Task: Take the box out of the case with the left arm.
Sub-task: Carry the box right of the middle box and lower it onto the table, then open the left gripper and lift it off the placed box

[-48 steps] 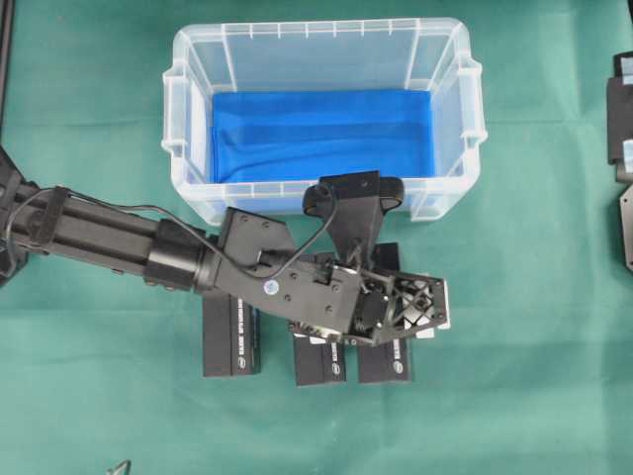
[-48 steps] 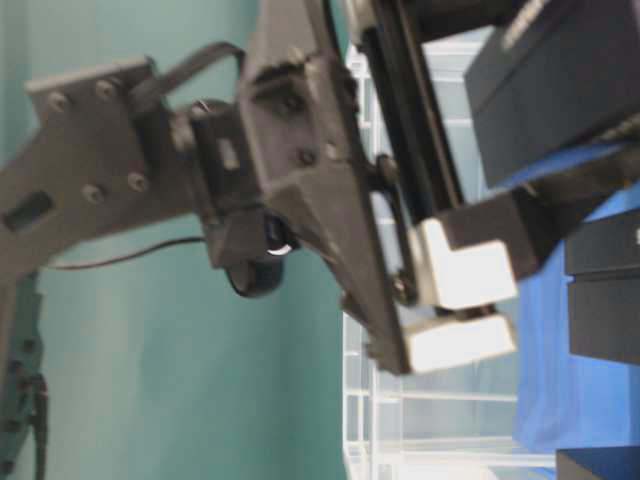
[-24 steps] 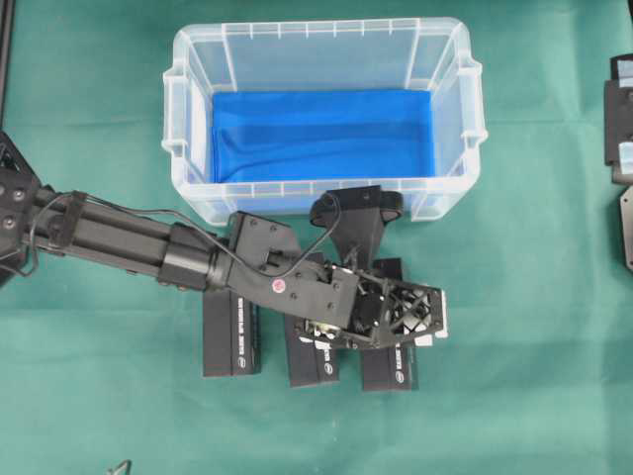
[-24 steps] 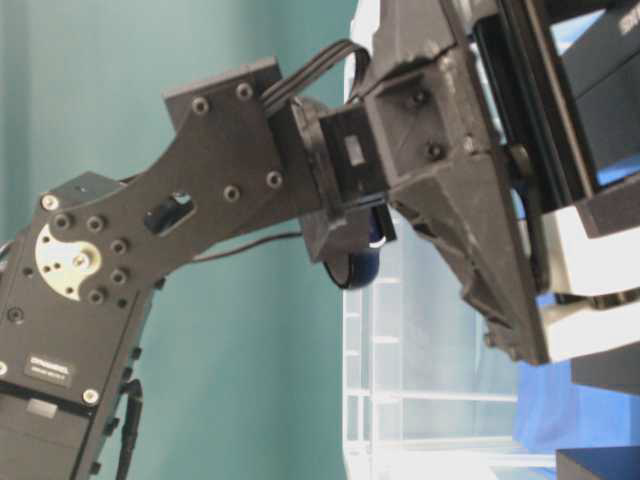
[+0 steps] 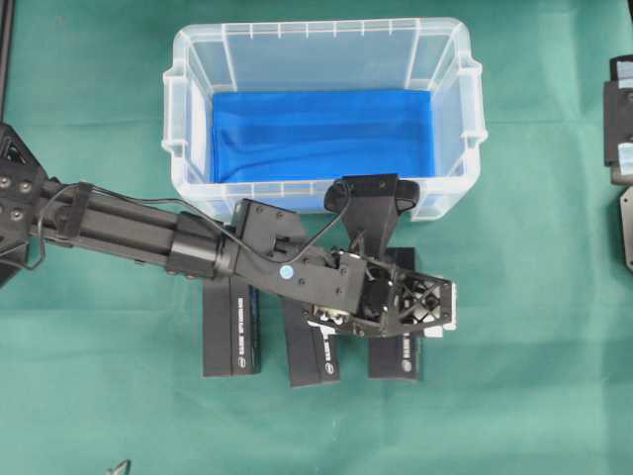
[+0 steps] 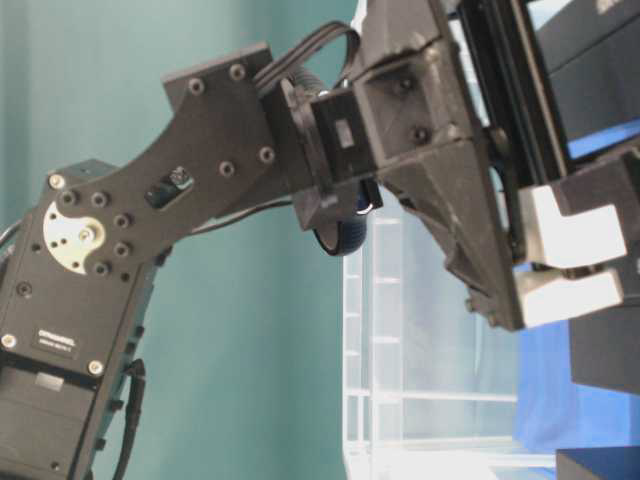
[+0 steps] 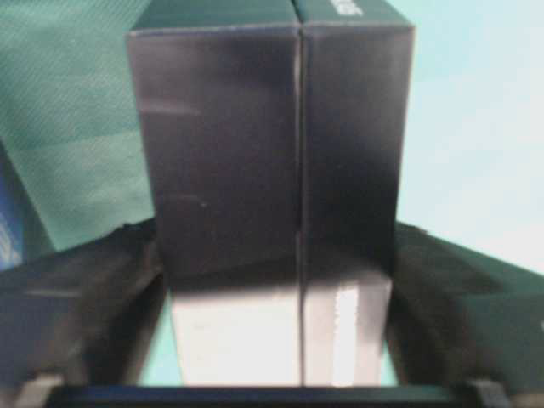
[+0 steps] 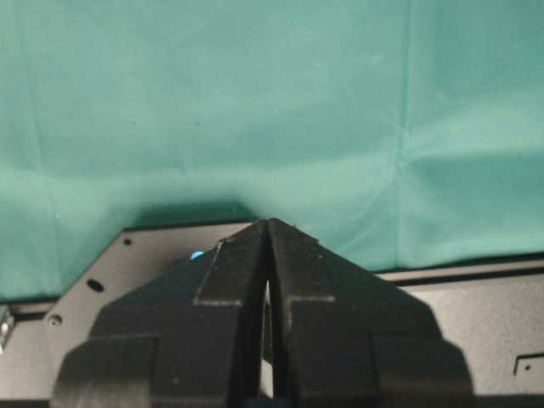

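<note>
The case [image 5: 321, 40], a clear bin with a blue lining [image 5: 321, 134], holds no box. Three black boxes lie in a row on the green cloth in front of it. My left gripper [image 5: 420, 305] hangs over the right-hand box [image 5: 394, 361], jaws pointing down astride it. In the left wrist view that box [image 7: 272, 144] fills the space between the fingers [image 7: 85, 289], with thin strips of cloth showing on both sides, so the jaws stand open round it. My right gripper [image 8: 269, 225] is shut with nothing in it, over bare cloth.
The two other black boxes [image 5: 230, 336] [image 5: 315, 361] lie left of the gripper, close beside each other. Black parts of the right arm [image 5: 621, 119] sit at the right edge. The left arm [image 5: 129, 233] crosses the table just in front of the case's near wall.
The left gripper has shifted slightly right and down with the box, setting it into the row. Its jaws have spread off the box's sides.
</note>
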